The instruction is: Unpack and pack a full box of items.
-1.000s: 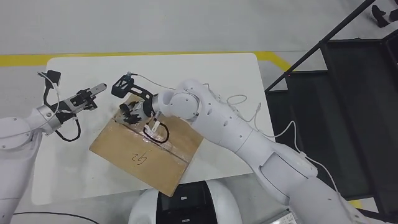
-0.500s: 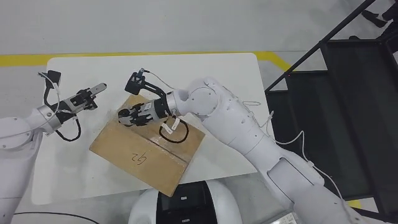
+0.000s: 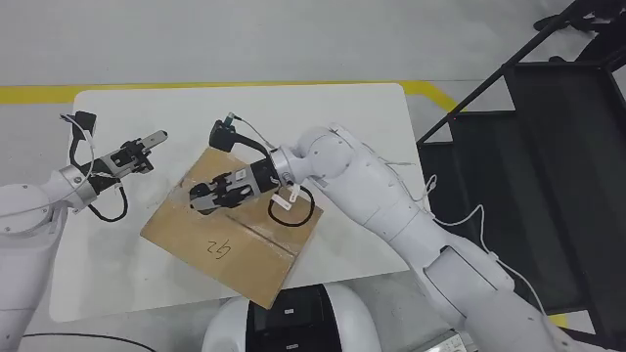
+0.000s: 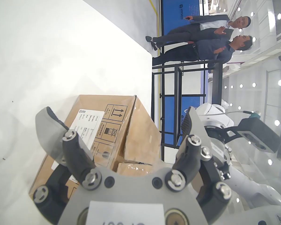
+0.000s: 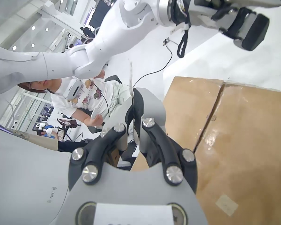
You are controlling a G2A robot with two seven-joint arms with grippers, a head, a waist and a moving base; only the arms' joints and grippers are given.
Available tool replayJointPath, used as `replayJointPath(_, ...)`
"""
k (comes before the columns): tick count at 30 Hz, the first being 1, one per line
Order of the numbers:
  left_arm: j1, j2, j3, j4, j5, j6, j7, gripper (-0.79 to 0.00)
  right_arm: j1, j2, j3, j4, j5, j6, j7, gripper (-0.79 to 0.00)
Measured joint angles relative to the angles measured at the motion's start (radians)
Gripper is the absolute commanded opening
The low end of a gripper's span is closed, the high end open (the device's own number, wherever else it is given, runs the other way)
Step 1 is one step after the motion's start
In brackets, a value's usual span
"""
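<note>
The top view gives the layout: the cardboard box [image 3: 235, 240] lies at an angle on the near-left part of the white desk [image 3: 342, 117]. Its nearest corner reaches the desk's front edge. Its 2 top flaps are shut, so the contents are hidden.

The right gripper [image 3: 207, 196] sits over the box top, near its left end. The right wrist view adds detail: the jaws are clenched, with a thin pale strip [image 5: 131, 76] standing up from between their tips. Beside them, the seam between the flaps [image 5: 210, 118] carries glossy clear tape.

The left gripper [image 3: 147, 145] hangs over the desk just left of the box, apart from it. The left wrist view shows its jaws released and spread wide, holding nothing. It also shows the box's labelled side wall [image 4: 96, 127].

From the box, the white desk top runs wide to the far and right edges. A black metal frame [image 3: 518, 108] stands just past the right edge.
</note>
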Motion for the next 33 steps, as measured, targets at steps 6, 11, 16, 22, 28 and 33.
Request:
replayJointPath(6,-0.002,-0.001,-0.007,0.007,-0.001,-0.004,-0.001,0.000,0.075,-0.050,-0.107,0.102,-0.014,0.018,-0.064,-0.785)
replayJointPath(11,0.003,-0.001,-0.015,0.006,-0.001,-0.003,-0.001,0.000,0.131,-0.093,-0.172,0.202,-0.014,0.024,-0.114,-0.785)
replayJointPath(16,0.006,-0.002,-0.016,0.005,-0.002,-0.003,-0.004,0.000,0.171,-0.130,-0.214,0.291,-0.031,0.044,-0.164,-0.785)
replayJointPath(22,0.005,-0.003,-0.016,0.004,0.000,-0.004,-0.007,0.000,0.205,-0.170,-0.255,0.381,-0.067,0.072,-0.211,-0.785)
replayJointPath(28,0.006,-0.004,-0.018,0.002,0.002,-0.003,-0.005,0.000,0.223,-0.201,-0.271,0.453,-0.078,0.069,-0.254,-0.785)
replayJointPath(33,0.006,-0.005,-0.017,-0.002,0.003,0.002,-0.008,0.000,0.236,-0.218,-0.272,0.506,-0.087,0.060,-0.280,-0.785)
